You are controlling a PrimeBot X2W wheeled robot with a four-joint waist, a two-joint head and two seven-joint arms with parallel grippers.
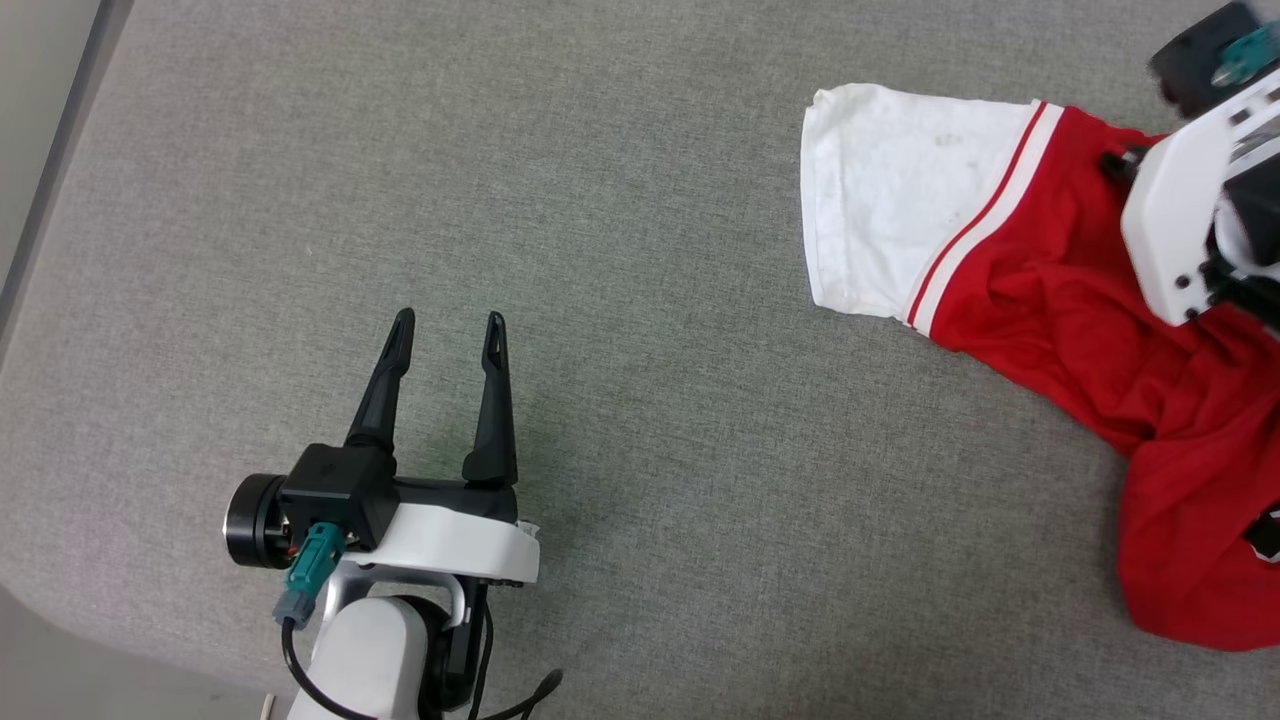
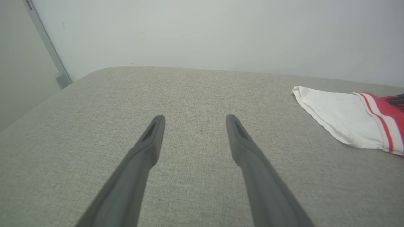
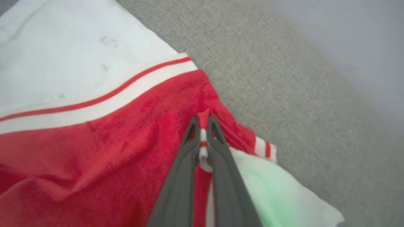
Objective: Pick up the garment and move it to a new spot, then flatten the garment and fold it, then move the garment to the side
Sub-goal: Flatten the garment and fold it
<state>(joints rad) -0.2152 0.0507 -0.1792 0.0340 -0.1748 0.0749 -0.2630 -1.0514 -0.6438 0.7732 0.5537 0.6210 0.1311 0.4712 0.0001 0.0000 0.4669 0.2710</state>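
Shirt (image 1: 1060,290): red, rumpled; white sleeve, striped trim; right of frame.
Surface (image 1: 600,200): grey woven cloth.
Left gripper (image 1: 449,320): spread, empty.
Right gripper (image 3: 202,121): pinching striped trim.

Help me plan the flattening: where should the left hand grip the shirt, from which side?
Probably the hem of the white sleeve: it lies flat, nearest the left hand, so come from the robot's left. The right hand pinches the striped trim.

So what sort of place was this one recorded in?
Probably an indoor test room or lab: a bare pale wall, a grey fabric-covered surface with a rounded corner, and the garment lying on it.
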